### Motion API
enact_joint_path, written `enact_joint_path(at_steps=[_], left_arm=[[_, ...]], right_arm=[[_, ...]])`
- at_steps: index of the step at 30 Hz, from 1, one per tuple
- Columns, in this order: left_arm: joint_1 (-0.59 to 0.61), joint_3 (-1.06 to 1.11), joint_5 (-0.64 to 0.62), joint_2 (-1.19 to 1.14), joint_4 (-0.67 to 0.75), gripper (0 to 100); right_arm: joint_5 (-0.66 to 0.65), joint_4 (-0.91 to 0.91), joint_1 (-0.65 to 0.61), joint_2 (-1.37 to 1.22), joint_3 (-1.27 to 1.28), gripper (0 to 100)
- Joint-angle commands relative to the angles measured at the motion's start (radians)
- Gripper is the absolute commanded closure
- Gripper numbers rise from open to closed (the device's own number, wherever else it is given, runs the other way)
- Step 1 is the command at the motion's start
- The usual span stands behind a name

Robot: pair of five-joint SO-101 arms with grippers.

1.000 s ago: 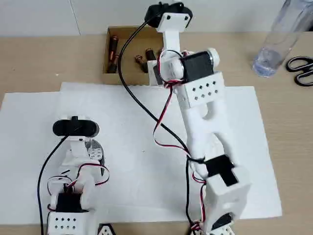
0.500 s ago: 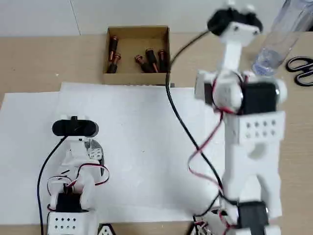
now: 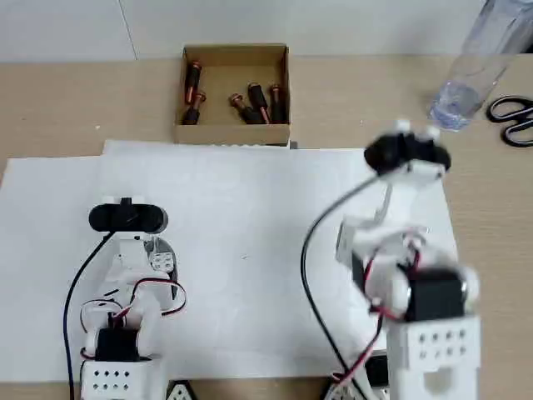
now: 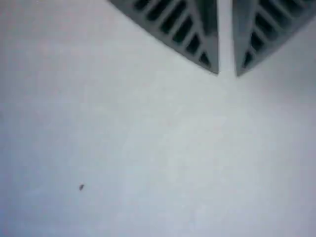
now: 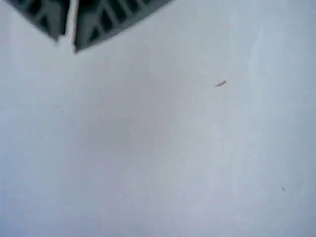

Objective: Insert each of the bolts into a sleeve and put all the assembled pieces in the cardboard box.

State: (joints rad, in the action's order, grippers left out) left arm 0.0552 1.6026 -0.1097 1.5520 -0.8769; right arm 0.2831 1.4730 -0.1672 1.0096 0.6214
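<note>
The open brown cardboard box sits at the far side of the light wooden table. Inside it lie several dark sleeves with copper-coloured bolts in them, some by one side wall and the rest clustered by the other. Nearer, a white paper sheet covers the table. The left gripper hangs just above this paper, its grey ribbed jaws drawn together to a thin slit and holding nothing. The right gripper is the same: jaws nearly touching, empty, close over the sheet. Both are well apart from the box. A clear plastic bottle and black scissors lie at the table's far right.
</note>
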Motion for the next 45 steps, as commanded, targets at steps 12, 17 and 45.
enact_joint_path(at_steps=[12, 17, 45], left_arm=[[0.002, -0.007, 0.003, 0.011, 0.020, 99], [0.002, -0.007, 0.003, 0.011, 0.020, 99], [0.002, -0.007, 0.003, 0.011, 0.020, 99]], right_arm=[[-0.127, -0.280, 0.002, 0.475, 0.589, 99.7], [-0.153, -0.394, 0.001, 0.483, 0.710, 99.7], [-0.152, -0.641, 0.002, 0.487, 0.967, 99.5]])
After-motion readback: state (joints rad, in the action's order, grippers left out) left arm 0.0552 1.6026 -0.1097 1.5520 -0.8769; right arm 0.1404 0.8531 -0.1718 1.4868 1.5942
